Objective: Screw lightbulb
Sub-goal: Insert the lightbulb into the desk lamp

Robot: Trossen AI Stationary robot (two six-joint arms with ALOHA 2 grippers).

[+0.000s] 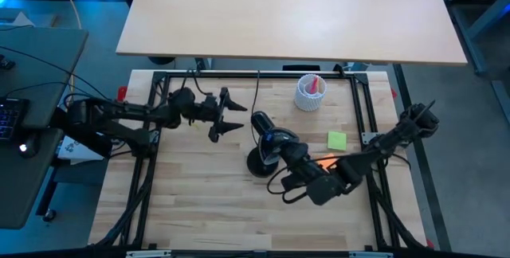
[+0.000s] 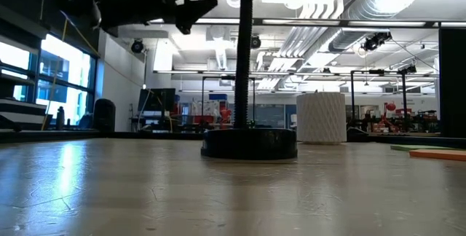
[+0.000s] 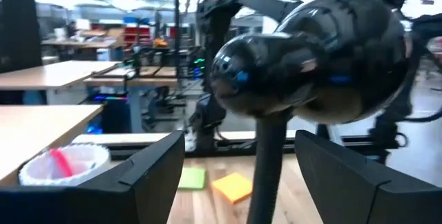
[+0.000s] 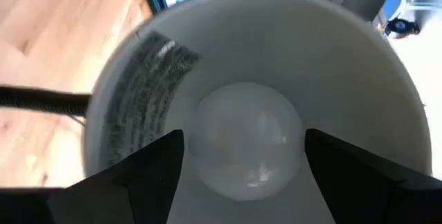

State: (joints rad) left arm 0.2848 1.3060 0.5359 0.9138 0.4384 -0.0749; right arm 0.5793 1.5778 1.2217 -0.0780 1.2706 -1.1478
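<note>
The right gripper, fingers apart, faces the lightbulb inside the lamp shade; closing off-centre could make it slip or cross-thread. The left gripper, likewise spread, points at the lamp stem; without bracing, the desk lamp may twist.

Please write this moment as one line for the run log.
left claw: open, raised beside lamp shade | right claw: open, either side of lightbulb inside shade | lamp base: on table

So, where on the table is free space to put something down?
The near strip of the table and the left part under the left gripper are bare. It is crowded around the lamp, right gripper, sticky notes and ribbed cup.
</note>
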